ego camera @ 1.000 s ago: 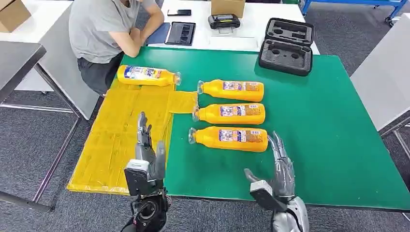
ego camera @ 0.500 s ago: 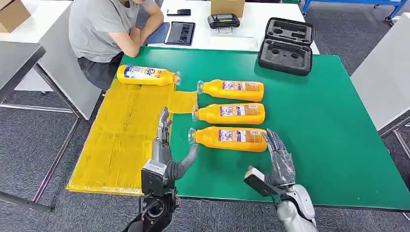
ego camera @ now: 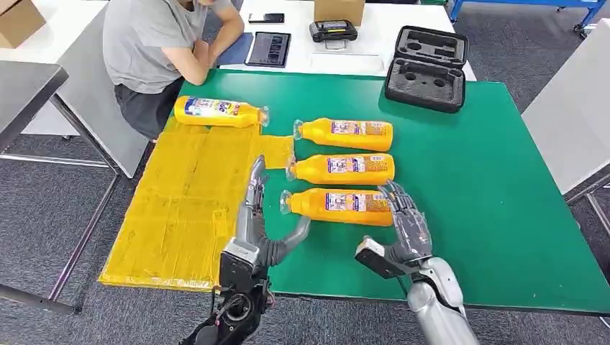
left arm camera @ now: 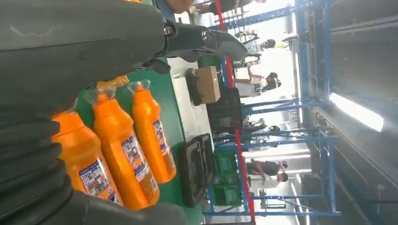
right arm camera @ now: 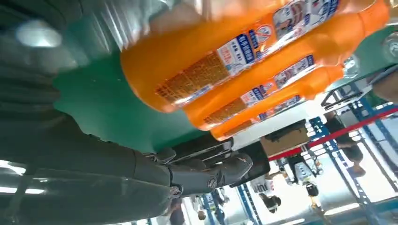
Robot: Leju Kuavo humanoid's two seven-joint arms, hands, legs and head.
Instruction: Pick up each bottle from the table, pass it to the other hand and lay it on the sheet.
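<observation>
Since a second ago both hands have moved forward over the tabletop: the left hand (ego camera: 253, 215) has travelled from above the yellow sheet toward the neck end of the nearest bottle, and the right hand (ego camera: 403, 219) has closed in on that bottle's base. The nearest bottle (ego camera: 338, 206) lies on its side on the green tabletop (ego camera: 489, 180), cap pointing toward the sheet (ego camera: 180, 194). The right hand's fingers are spread and rest at or just over the bottle's base end; whether they touch it cannot be told, and nothing is gripped. The left hand is also open and empty, fingers stretched forward, thumb angled toward the bottle's cap but apart from it.

Two more orange bottles, the middle bottle (ego camera: 342, 169) and the far bottle (ego camera: 345, 134), lie parallel behind the first on the tabletop. A fourth bottle (ego camera: 219, 112) already lies at the far edge of the sheet. A person (ego camera: 162, 50) sits at the far left corner, and a black case (ego camera: 426, 68) sits at the back of the tabletop.

The step in hand looks like the pick-up of the nearest bottle by the right hand. The next move calls for those fingers to wrap the bottle's body firmly before lifting, since a round bottle lying flat could roll away
</observation>
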